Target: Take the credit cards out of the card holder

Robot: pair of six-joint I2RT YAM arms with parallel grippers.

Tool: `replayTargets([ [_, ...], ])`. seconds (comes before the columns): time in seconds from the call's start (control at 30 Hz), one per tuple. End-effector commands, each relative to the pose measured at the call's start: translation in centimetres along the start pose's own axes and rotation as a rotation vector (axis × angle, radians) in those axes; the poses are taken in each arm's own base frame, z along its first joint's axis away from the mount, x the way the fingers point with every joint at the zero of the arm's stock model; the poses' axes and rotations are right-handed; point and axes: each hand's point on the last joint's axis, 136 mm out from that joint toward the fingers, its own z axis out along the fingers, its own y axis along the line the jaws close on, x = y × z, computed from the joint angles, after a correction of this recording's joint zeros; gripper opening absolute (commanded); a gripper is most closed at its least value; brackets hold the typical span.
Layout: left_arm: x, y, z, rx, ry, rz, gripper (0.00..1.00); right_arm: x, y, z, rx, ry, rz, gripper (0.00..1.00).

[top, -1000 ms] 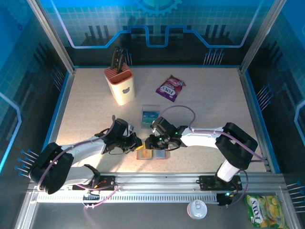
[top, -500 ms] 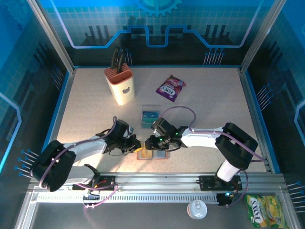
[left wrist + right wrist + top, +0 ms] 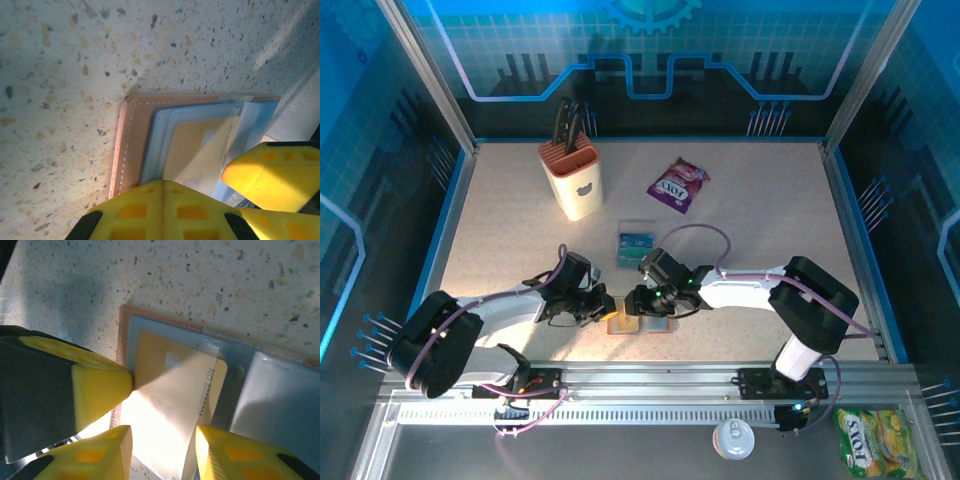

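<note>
The tan-brown card holder (image 3: 656,326) lies open near the table's front edge, its leather border (image 3: 131,140) and grey-blue sleeves (image 3: 280,395) showing. A yellowish-tan credit card (image 3: 175,375) sits in the left sleeve, partly slid out toward the holder's middle fold, and it shows in the left wrist view too (image 3: 195,145). My left gripper (image 3: 603,305) is shut, its tip (image 3: 162,184) pressing down on the holder's left edge. My right gripper (image 3: 635,303) is open, its two fingers (image 3: 162,435) standing on either side of that card. Teal-blue cards (image 3: 635,240) lie farther back.
Those teal-blue cards rest in a clear tray (image 3: 636,258) just behind the grippers. A purple snack packet (image 3: 678,185) and a cream knife block (image 3: 573,178) stand farther back. The front rail (image 3: 650,385) runs close below the holder.
The right gripper's fingers have spread a little wider around the card. Both arms have stayed almost in place over the holder.
</note>
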Motion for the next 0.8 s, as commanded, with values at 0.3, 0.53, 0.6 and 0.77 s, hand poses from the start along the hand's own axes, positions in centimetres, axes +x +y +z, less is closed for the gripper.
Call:
replayTargets([
  [0.3, 0.6, 1.9, 0.2, -0.054, 0.010, -0.023, 0.05, 0.8, -0.3, 1.2, -0.031, 0.031, 0.024, 0.31],
  [0.53, 0.6, 1.9, 0.2, -0.054, 0.008, -0.022, 0.05, 1.0, -0.7, 1.4, -0.023, 0.036, 0.033, 0.29],
  [0.6, 0.6, 1.8, 0.1, -0.053, 0.006, -0.021, 0.06, 1.1, -1.2, 1.4, -0.002, 0.039, 0.040, 0.32],
  [0.77, 0.4, 1.8, -0.2, -0.060, -0.008, -0.017, 0.08, 1.2, -2.1, 0.8, 0.050, 0.025, 0.045, 0.33],
])
